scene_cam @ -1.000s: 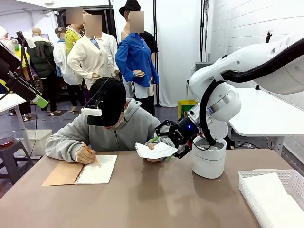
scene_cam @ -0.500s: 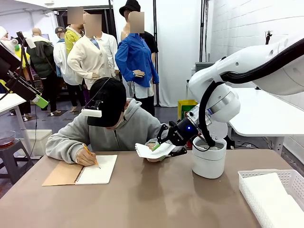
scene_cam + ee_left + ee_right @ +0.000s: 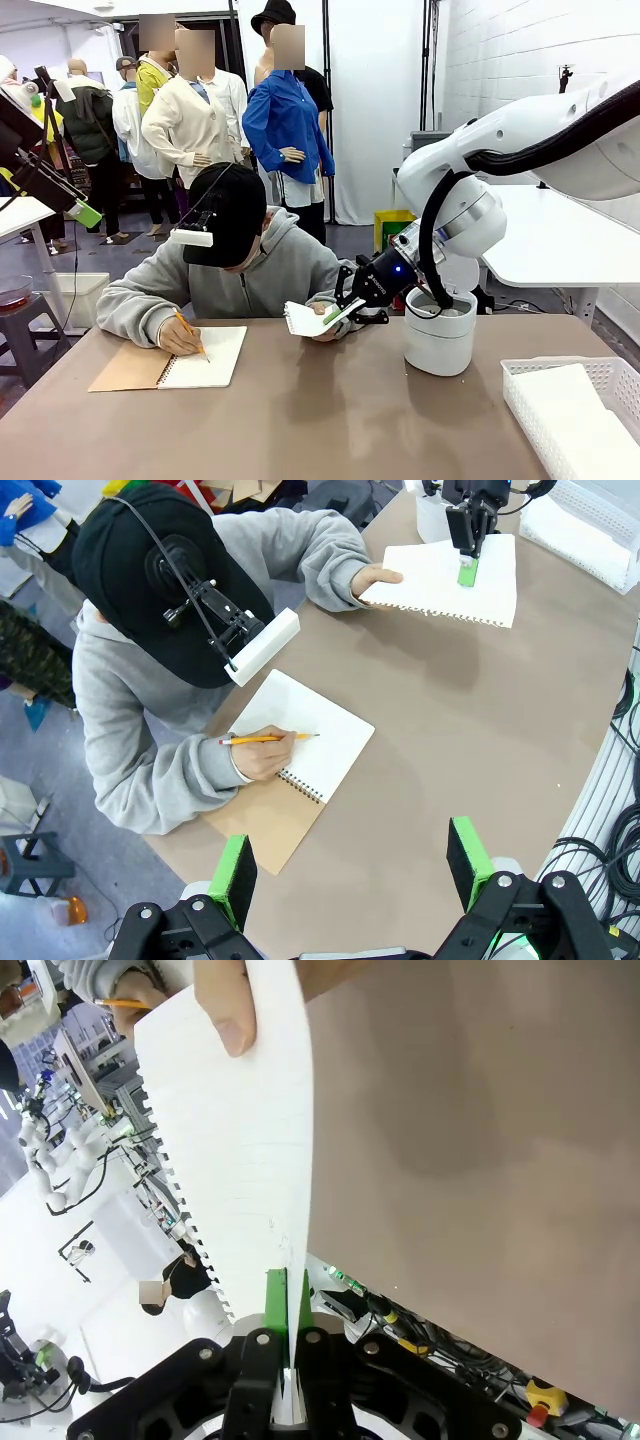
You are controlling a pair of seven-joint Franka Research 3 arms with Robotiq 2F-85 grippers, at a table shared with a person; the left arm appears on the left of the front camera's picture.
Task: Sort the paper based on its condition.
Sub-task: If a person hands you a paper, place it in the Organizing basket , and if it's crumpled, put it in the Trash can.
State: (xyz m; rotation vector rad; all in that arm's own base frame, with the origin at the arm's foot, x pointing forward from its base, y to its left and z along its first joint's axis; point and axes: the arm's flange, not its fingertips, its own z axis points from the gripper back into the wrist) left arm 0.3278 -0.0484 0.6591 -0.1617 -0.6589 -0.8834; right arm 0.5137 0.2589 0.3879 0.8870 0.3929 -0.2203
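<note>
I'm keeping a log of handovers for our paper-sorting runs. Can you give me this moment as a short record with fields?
sheet: one white paper sheet with a perforated edge, held above the table
held by: person's hand at one side; right gripper, fingers shut on another edge
left gripper: open, empty, high over the table
other hand: writing with a pencil in the notebook
basket: on the robot's right, white paper inside
stage: sheet not yet sorted

White, unlined: thin plain paper sheet [image 3: 430, 570]; black, green pads [image 3: 466, 572]: right gripper [image 3: 336, 313]. Kraft brown: spiral notebook cover [image 3: 130, 367]; tan: flat tabletop [image 3: 330, 420].
</note>
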